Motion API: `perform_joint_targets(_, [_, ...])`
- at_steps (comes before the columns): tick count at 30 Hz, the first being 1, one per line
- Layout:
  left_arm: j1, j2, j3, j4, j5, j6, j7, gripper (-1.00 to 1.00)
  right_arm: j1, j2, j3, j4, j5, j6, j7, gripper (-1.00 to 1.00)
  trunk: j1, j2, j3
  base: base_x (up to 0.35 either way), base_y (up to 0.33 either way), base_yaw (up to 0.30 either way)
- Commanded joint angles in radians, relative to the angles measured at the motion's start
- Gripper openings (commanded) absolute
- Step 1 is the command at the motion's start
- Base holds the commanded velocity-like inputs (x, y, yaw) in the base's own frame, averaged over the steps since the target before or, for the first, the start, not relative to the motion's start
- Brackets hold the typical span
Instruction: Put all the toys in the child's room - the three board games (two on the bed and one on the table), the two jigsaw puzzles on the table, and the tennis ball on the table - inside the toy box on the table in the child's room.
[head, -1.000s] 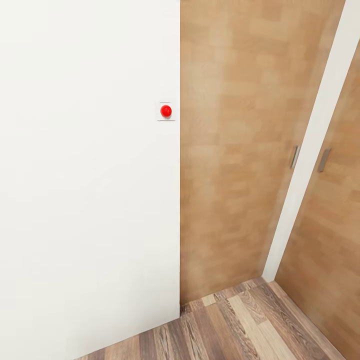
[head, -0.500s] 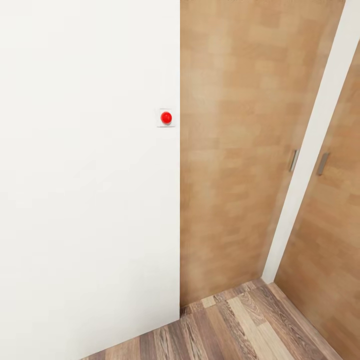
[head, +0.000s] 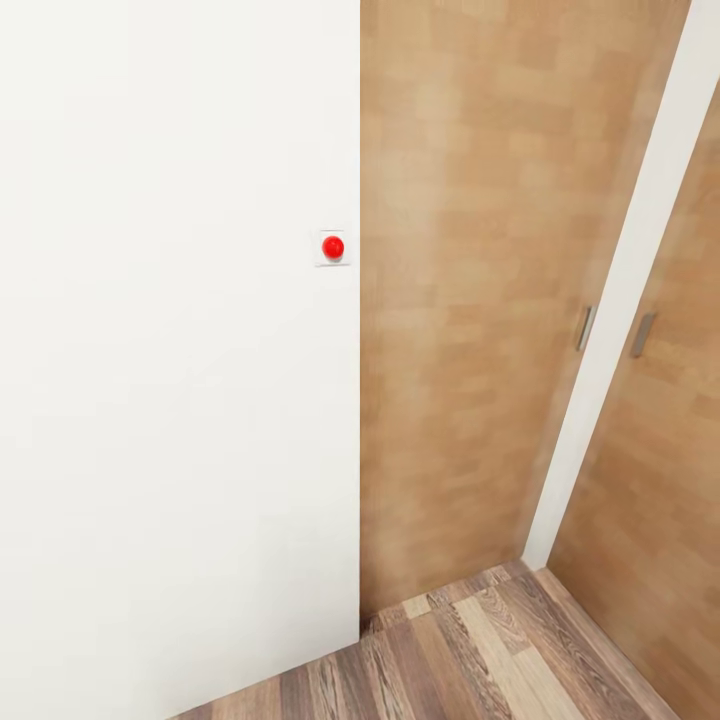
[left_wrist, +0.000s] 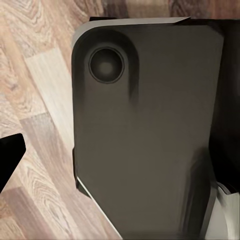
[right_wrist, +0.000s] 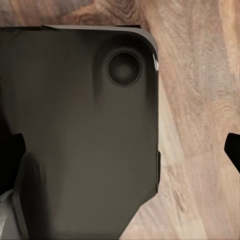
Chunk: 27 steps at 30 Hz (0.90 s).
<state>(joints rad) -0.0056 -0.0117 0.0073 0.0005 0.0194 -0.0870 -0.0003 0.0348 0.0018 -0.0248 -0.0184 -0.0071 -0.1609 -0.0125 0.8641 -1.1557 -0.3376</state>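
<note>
Over the last second my head view has drifted: the red button (head: 333, 247) on the white wall (head: 170, 400) sits lower in frame, and the whole picture moves with it, so it's the camera shifting, not the room. I'm in transit, facing a corner of wooden doors (head: 450, 350) and plank floor (head: 470, 650). No toys, bed or table are before me, so nothing lies near either set of jaws. Both wrist views look down on the dark base (left_wrist: 150, 140); I can't tell whether the jaws are apart.
</note>
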Motion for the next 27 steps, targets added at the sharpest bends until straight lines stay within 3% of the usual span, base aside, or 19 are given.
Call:
perform_joint_targets(1, [-0.001, 0.000, 0.000, 0.001, 0.002, -0.003, 0.000, 1.00, 0.000, 0.001, -0.002, -0.002, -0.001, -0.002, -0.001, 1.00, -0.004, 0.007, 0.002, 0.000, 0.000, 0.000])
perform_joint_targets(27, [-0.001, 0.000, 0.000, 0.001, 0.002, -0.003, 0.000, 1.00, 0.000, 0.002, -0.003, -0.002, -0.002, -0.002, -0.001, 1.00, -0.104, 0.189, 0.084, 0.000, 0.000, 0.000])
